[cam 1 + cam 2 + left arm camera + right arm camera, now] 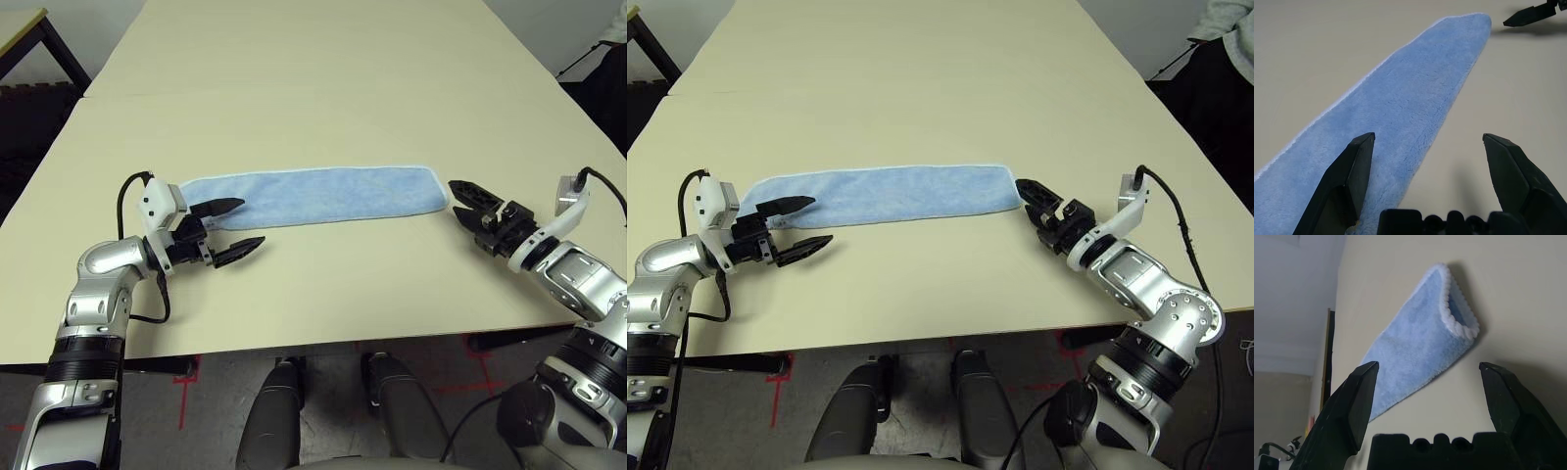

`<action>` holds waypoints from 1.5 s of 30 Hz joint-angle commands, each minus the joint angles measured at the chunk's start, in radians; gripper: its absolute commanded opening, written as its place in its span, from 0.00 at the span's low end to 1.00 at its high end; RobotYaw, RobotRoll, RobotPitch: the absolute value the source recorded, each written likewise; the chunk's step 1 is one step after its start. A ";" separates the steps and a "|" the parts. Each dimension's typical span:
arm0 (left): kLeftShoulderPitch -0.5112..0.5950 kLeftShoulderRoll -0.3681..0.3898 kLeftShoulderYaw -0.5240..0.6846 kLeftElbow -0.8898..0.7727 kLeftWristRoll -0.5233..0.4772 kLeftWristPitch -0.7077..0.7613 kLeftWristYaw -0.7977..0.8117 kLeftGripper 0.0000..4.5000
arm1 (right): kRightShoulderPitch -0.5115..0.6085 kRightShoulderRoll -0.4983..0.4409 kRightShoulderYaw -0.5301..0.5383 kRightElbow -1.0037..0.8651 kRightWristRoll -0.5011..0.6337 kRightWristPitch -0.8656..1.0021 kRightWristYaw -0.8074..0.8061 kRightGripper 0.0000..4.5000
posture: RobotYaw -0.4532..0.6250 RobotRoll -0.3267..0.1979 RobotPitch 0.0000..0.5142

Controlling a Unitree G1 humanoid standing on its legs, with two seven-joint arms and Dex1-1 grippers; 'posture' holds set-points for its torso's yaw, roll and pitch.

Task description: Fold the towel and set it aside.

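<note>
The towel lies flat on the table as a long, narrow light-blue strip with white edging, running left to right. My left gripper is open at the strip's left end. One finger is over the cloth and the other is over bare table on the near side. My right gripper is open just off the right end, pointing at it and a little apart from it. The right wrist view shows that end of the towel as a doubled layer with a white rim. Neither gripper holds anything.
The cream table stretches far beyond the towel, and its front edge is close behind both arms. A dark table frame stands off the far left corner. Dark fabric sits past the right edge.
</note>
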State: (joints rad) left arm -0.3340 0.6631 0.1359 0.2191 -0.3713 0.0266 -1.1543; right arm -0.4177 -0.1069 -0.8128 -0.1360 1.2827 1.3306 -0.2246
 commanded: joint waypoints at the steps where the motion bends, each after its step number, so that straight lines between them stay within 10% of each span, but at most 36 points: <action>1: 0.009 -0.004 -0.006 -0.017 -0.009 0.012 0.004 1.00 | 0.017 -0.003 0.020 0.011 0.076 -0.050 -0.074 1.00 | 0.42 0.62 0.38; 28: -0.009 -0.002 -0.008 0.025 0.012 -0.028 0.024 1.00 | -0.008 -0.077 0.298 0.198 0.045 -0.371 -0.113 1.00 | 0.42 0.62 0.39; 41: -0.008 0.003 -0.012 0.032 0.012 -0.029 0.016 1.00 | 0.014 -0.078 0.320 0.194 0.000 -0.398 -0.089 0.04 | 0.42 0.62 0.38; 45: -0.009 0.004 -0.013 0.033 0.011 -0.026 0.015 1.00 | 0.021 -0.082 0.316 0.185 0.005 -0.398 -0.091 0.01 | 0.42 0.62 0.37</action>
State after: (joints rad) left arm -0.3460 0.6633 0.1359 0.2467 -0.3692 0.0040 -1.1307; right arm -0.4321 -0.1870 -0.4941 0.0274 1.2980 0.9246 -0.3027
